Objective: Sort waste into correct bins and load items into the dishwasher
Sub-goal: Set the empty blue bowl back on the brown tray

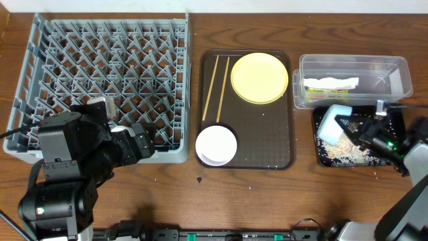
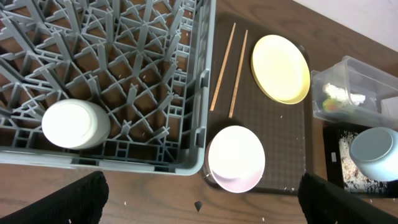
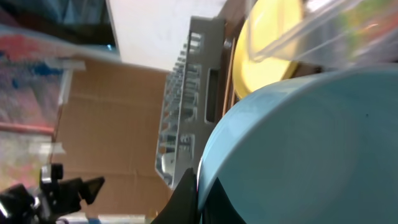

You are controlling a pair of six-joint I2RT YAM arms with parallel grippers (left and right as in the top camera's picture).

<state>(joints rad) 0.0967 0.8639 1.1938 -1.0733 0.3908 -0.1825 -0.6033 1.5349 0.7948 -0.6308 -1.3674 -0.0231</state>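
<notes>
The light-blue bowl (image 1: pixel 332 123) hangs tipped over the black tray (image 1: pixel 322 155), your right gripper (image 1: pixel 352 127) pinching its rim, and the grey rack (image 1: pixel 107 19) sits far left, by your wide-open left gripper (image 2: pixel 202 196).

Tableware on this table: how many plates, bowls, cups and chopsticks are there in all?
Plates: 1, the pale-yellow plate
Bowls: 2, the white bowl and the light-blue bowl
Cups: 1, the white cup in the grey rack
Chopsticks: 2
Total: 6
</notes>
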